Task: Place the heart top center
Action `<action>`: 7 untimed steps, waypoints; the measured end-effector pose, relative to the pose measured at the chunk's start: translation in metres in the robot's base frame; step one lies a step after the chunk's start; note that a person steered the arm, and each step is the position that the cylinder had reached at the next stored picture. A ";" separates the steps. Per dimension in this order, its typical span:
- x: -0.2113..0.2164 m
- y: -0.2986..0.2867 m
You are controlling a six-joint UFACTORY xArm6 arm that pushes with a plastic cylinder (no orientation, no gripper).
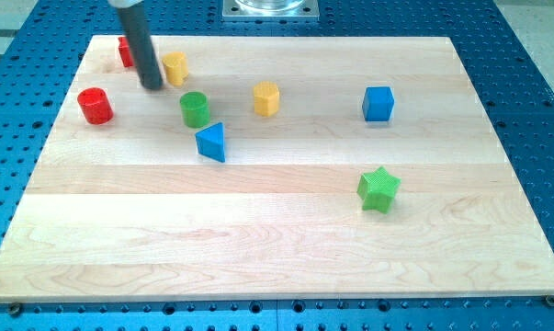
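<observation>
At the view's top left, my tip (pixel 152 86) is seen just left of the yellow heart (pixel 175 68), partly hiding a red block (pixel 126 51). No pincer is fitted.

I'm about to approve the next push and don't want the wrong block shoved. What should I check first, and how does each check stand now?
1. Heart identified: the yellow block near the view's top left looks like the heart. Cannot tell for sure.
2. Tip side: my tip sits just left of and slightly below that block, suited to a rightward push. Ok.
3. Contact between tip and block: cannot tell.
4. Path to top centre: the other yellow block lies lower than that line. Ok.
5. The red block is partly hidden behind the rod, so its shape: cannot tell.
</observation>
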State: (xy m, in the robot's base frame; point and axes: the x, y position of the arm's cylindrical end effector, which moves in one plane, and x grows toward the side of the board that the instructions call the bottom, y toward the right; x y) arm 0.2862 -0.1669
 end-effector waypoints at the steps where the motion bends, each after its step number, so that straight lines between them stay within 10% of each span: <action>1: -0.018 0.053; 3: -0.010 0.135; 7: -0.047 0.060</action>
State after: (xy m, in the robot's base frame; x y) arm 0.2392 -0.1066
